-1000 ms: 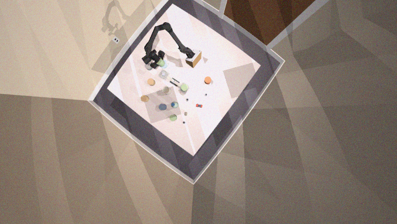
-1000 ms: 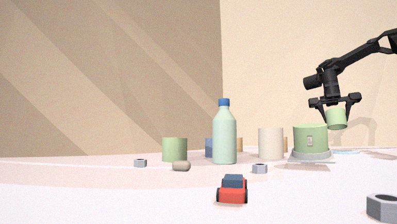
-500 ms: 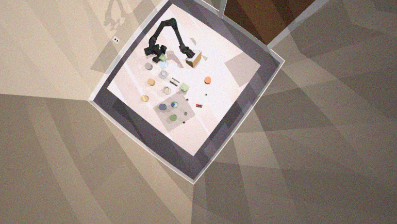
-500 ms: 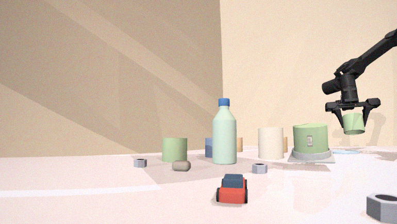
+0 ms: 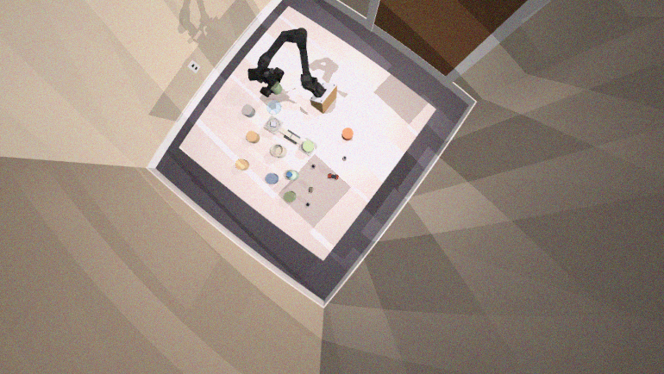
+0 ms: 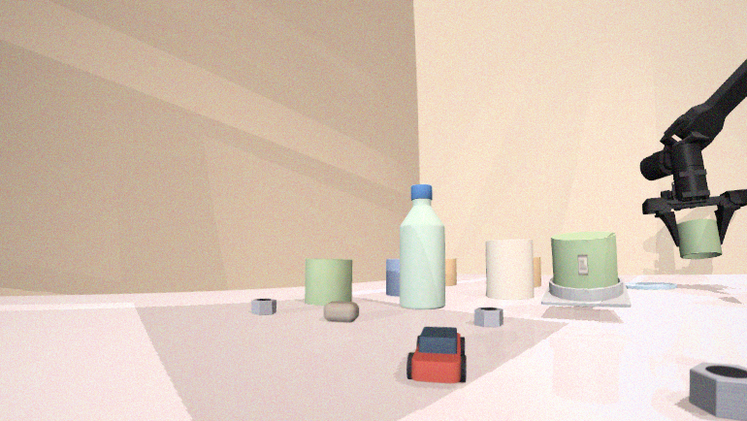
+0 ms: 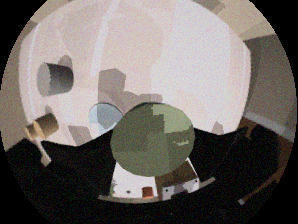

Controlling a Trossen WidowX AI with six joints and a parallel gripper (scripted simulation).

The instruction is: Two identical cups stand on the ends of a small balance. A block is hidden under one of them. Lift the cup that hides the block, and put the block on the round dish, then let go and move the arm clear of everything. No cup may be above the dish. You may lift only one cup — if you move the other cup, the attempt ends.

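Observation:
My gripper (image 5: pixel 275 87) (image 6: pixel 699 235) is shut on a green cup (image 5: pixel 277 88) (image 6: pixel 699 244) (image 7: pixel 152 142) and holds it raised, mouth down. The pale blue round dish (image 5: pixel 273 107) (image 6: pixel 652 285) (image 7: pixel 104 117) lies on the table beside and below the held cup and looks empty. The balance (image 5: pixel 291 135) has one uncovered end with a small greyish square block (image 5: pixel 272 123) on it. The other green cup (image 5: pixel 307 146) (image 6: pixel 583 261) stands on the opposite end. In the exterior view it hides the uncovered end.
A grey cylinder (image 5: pixel 247 110) (image 7: pixel 56 79) stands near the dish. Tan cylinders (image 5: pixel 252 136) (image 5: pixel 241 164), a cream cylinder (image 5: pixel 278 151) (image 6: pixel 509 269) and a bottle (image 5: pixel 291 174) (image 6: pixel 422 261) stand past the balance. A toy car (image 5: pixel 333 176) (image 6: pixel 438 355) lies farther off. A box (image 5: pixel 323 104) is at the arm's base.

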